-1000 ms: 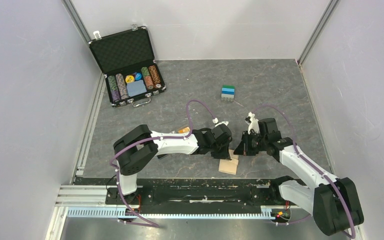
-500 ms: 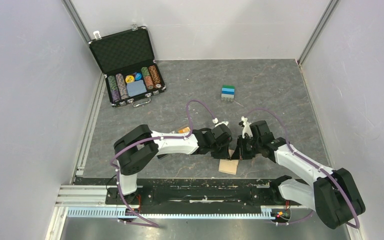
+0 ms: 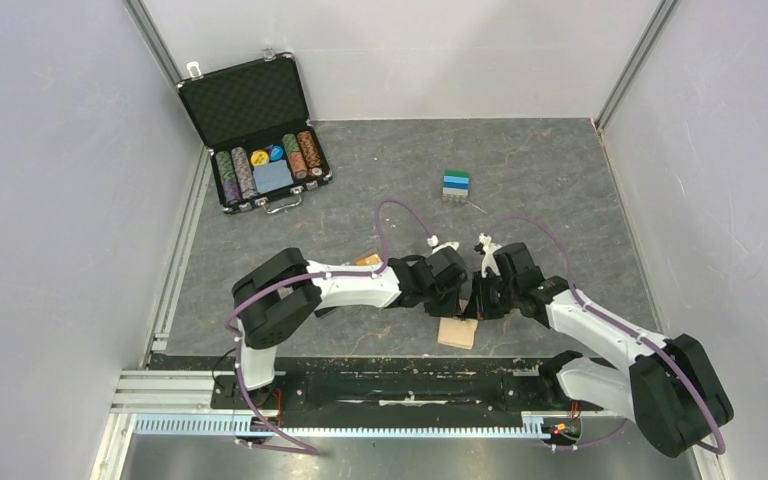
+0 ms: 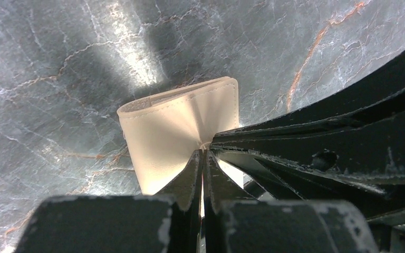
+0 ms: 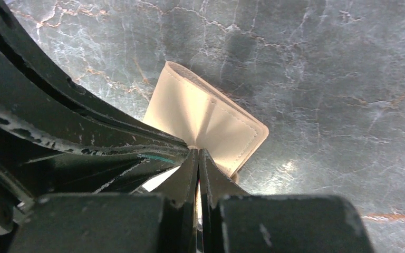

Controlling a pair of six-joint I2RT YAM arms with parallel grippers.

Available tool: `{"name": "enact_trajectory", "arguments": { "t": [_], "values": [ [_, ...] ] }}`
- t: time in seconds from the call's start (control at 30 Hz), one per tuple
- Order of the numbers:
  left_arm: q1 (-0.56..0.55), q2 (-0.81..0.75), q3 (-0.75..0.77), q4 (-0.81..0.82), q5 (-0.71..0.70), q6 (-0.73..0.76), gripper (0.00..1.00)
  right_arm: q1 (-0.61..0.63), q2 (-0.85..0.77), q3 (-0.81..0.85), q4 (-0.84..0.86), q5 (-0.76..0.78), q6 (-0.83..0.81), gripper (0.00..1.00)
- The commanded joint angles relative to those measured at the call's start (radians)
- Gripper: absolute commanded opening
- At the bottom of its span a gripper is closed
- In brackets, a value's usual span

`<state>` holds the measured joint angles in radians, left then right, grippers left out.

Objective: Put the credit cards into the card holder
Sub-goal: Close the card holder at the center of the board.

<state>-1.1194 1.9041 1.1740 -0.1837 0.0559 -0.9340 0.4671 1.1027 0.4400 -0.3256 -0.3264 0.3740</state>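
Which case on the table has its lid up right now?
The black chip case at the far left: its lid stands raised, chips showing. The tan card holder is a lidless wallet.

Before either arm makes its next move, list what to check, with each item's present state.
1. Grip of left gripper on card holder: ok, shut on its leather.
2. Grip of right gripper on the same holder: ok, shut on it.
3. Card slots exposed: cannot tell; both wrist views show only outer leather.
4. Card held ready in a gripper: not ok; neither holds one.
5. credit cards close to the holder: not ok; what looks like them sits far back on the table, apart from it.
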Motion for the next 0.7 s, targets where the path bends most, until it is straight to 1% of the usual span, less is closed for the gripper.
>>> {"name": "enact_trajectory", "arguments": {
  "t": [0.0, 0.17, 0.2, 0.4, 0.67],
  "values": [
    [-0.043, 0.078, 0.029, -0.038, -0.031, -0.009, 0.02, 0.029, -0.012, -0.046, -0.097, 0.109, -0.017, 0.00],
    [-0.069, 0.092, 0.039, -0.073, -0.053, -0.011, 0.02, 0.067, -0.035, -0.078, -0.127, 0.161, -0.004, 0.00],
    [-0.074, 0.090, 0.038, -0.080, -0.076, -0.010, 0.02, 0.074, -0.039, -0.086, -0.129, 0.169, 0.005, 0.00],
    [-0.089, 0.084, 0.038, -0.116, -0.120, -0.005, 0.02, 0.111, -0.057, -0.113, -0.136, 0.188, 0.046, 0.00],
    [-0.081, -0.010, 0.017, -0.042, -0.107, -0.027, 0.02, 0.113, -0.089, 0.026, -0.175, 0.185, 0.053, 0.00]
  ]
}}
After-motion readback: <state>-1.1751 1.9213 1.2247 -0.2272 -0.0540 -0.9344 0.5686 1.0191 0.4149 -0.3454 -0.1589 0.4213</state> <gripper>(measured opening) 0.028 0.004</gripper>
